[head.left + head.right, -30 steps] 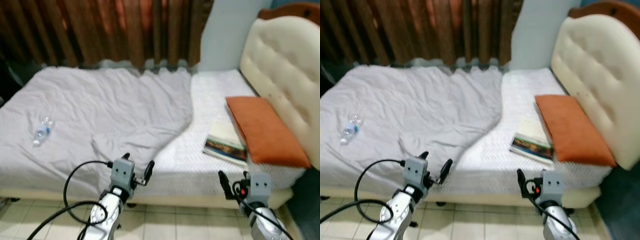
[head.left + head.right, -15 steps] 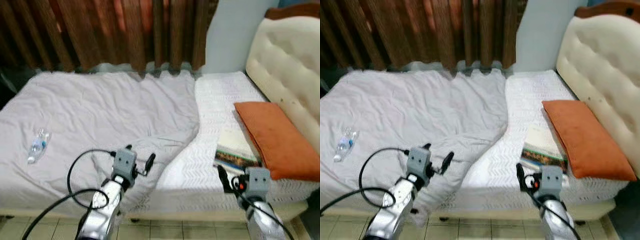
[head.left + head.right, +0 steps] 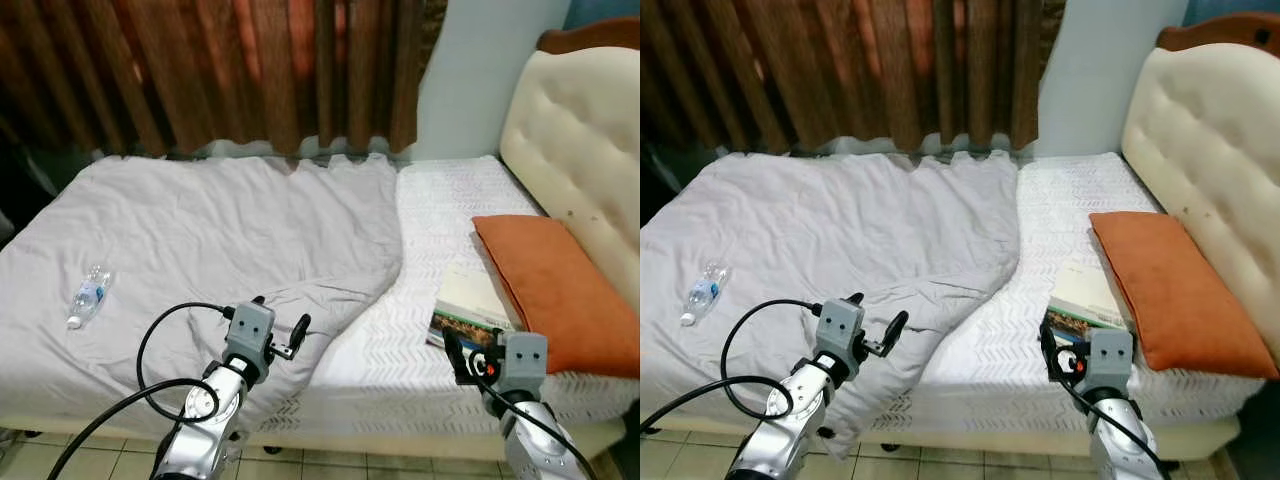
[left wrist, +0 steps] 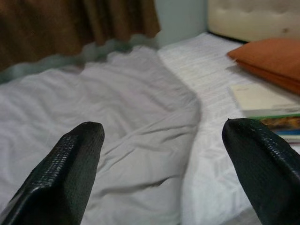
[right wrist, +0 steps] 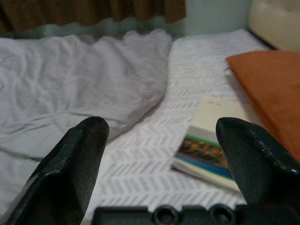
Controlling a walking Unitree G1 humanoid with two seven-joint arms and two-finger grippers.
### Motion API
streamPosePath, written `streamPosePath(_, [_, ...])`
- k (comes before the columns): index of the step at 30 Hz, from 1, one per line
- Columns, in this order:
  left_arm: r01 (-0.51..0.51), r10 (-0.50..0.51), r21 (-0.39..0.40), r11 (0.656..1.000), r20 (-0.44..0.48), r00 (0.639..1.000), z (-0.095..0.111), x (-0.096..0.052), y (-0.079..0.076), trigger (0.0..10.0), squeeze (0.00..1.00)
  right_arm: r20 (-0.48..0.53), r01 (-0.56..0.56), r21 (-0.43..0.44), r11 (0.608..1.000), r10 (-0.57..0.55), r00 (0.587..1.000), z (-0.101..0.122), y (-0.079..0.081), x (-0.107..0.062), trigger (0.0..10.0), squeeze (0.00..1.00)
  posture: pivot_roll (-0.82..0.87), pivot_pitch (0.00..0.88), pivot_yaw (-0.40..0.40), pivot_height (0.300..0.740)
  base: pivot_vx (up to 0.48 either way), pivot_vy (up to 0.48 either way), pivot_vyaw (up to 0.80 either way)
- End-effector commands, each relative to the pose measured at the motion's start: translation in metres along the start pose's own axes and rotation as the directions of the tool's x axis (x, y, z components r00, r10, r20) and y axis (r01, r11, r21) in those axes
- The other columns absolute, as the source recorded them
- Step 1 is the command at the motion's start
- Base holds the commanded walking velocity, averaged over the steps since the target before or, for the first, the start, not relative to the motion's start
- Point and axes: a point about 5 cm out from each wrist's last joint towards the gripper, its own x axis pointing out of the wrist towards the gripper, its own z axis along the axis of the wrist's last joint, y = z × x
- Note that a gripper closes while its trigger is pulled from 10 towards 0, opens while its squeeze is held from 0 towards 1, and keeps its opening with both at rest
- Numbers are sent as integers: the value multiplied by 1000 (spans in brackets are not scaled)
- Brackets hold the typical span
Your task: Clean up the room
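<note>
A plastic water bottle (image 3: 88, 296) lies on its side on the grey blanket (image 3: 220, 235), far from the orange pillow (image 3: 555, 290) at the bed's (image 3: 420, 370) headboard (image 3: 575, 170) end. A book (image 3: 468, 305) rests flat just beside the pillow, partly tucked under its edge. The left gripper (image 4: 164, 159) hovers over the blanket's folded corner, jaws wide apart, holding nothing. The right gripper (image 5: 161, 154) hangs near the book, jaws wide apart and empty.

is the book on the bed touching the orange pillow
Touching. In the left eye view the pillow overlaps the book's right edge, with no gap between them.
</note>
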Motion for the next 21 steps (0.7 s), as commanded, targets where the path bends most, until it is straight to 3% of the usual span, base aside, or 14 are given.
streamPosePath(1, [-27,27,2,1000,-14,1000,-2,0,8,10000,0,0,-19,0,1000,19,1000,1,4,2,10000,0,-129,1,22,740,352,-322,0])
streamPosePath(21, [-34,35,31,999,-21,999,-6,0,12,10000,0,-15,-40,-20,999,40,999,-4,6,-1,10000,0,-127,7,28,740,350,-325,0])
